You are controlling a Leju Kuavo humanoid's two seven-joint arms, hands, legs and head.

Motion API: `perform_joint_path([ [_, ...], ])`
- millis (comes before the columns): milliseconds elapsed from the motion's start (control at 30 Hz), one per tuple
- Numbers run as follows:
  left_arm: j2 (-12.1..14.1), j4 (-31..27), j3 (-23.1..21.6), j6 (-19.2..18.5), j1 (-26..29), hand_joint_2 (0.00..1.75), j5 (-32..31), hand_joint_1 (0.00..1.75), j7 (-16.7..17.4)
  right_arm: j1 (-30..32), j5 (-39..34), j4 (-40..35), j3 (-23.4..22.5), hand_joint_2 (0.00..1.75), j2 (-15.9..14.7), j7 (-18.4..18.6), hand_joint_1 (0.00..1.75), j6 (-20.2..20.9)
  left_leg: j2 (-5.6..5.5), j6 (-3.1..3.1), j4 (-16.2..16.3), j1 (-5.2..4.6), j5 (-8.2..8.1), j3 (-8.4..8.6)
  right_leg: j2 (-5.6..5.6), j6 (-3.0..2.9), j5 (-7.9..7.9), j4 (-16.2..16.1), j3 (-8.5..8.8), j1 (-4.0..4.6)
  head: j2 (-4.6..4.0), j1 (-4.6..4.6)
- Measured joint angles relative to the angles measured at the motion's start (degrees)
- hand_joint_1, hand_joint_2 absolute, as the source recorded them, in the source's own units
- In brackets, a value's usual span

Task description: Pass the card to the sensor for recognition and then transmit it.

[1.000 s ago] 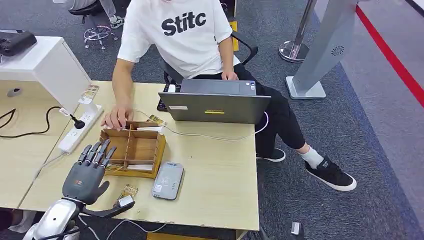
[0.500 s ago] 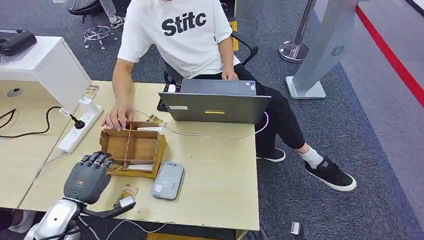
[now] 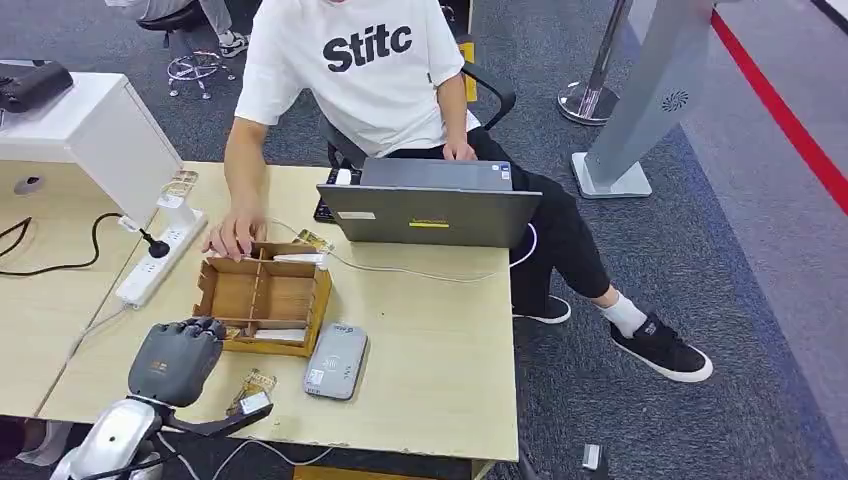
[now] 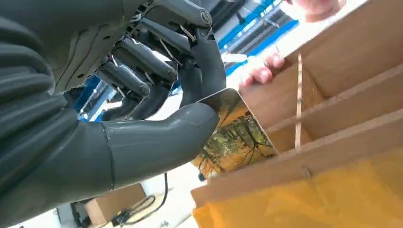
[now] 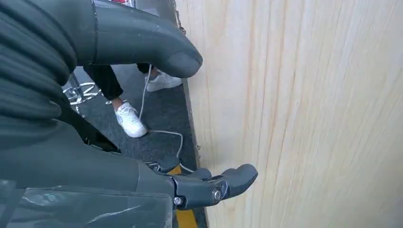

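Observation:
My left hand [image 3: 175, 358] is at the near left corner of the wooden divided box [image 3: 265, 295], fingers curled down. In the left wrist view the left hand [image 4: 142, 114] pinches a picture card [image 4: 235, 140] with yellow trees between thumb and fingers, at the box's edge [image 4: 304, 166]. The grey card reader [image 3: 335, 361] lies flat on the table just right of the box's near side. My right hand [image 5: 95, 142] hangs beside a pale wooden surface [image 5: 304, 114], thumb and fingers apart, holding nothing.
A person in a white shirt sits across the table, one hand [image 3: 234, 234] on the box's far left corner. A laptop [image 3: 430, 212] stands behind the box, its cable crossing the table. A power strip [image 3: 160, 260] lies to the left. Another small card [image 3: 258, 381] lies near the front edge.
My left hand's fingers, spread over the box a second ago, have curled down and closed on the card at the box's near left corner. The person's hand stays put.

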Motion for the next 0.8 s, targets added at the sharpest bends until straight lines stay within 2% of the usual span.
perform_joint_path([
  [233,-0.92,0.00,0.09,1.05,-0.07,1.75,-0.15,1.75,0.09,0.08,-0.07,0.00,0.02,1.75,0.02,-0.04,0.00,0.00,0.00,0.00,0.00,0.00,0.00,0.00,0.00,0.00,0.00,0.00,0.00,0.00,0.00,0.00],
  [333,-2.05,-0.85,0.66,2.88,-0.31,1.75,0.02,1.75,0.17,0.15,-0.33,0.00,0.07,1.75,0.02,-0.20,0.00,-0.04,-0.01,0.00,0.01,0.00,0.00,0.00,-0.01,0.00,0.00,0.00,-0.02,0.00,0.00,0.00],
  [433,-3.98,-4.82,1.90,2.93,-1.55,1.75,2.29,1.75,-0.08,0.30,-0.54,0.00,0.09,1.75,0.00,-0.48,0.00,-0.11,-0.03,0.00,0.02,0.00,0.00,-0.01,-0.03,0.00,0.01,0.00,-0.01,0.00,0.00,-0.02],
  [633,-7.24,-13.99,5.31,-0.95,-5.24,1.75,6.80,1.75,-2.32,0.56,-1.36,0.00,0.22,1.75,0.00,-0.98,0.00,-0.09,-0.01,0.00,0.02,0.00,0.01,0.00,-0.01,-0.05,0.05,0.00,0.00,0.00,0.00,0.00],
  [800,-8.26,-16.37,6.51,-1.18,-5.80,1.75,7.08,1.75,-2.49,0.66,-1.49,0.00,0.26,1.75,0.00,-1.01,0.00,-0.09,0.02,0.00,0.02,0.00,0.00,0.00,-0.01,-0.05,0.05,0.00,-0.01,0.00,0.00,0.00],
])
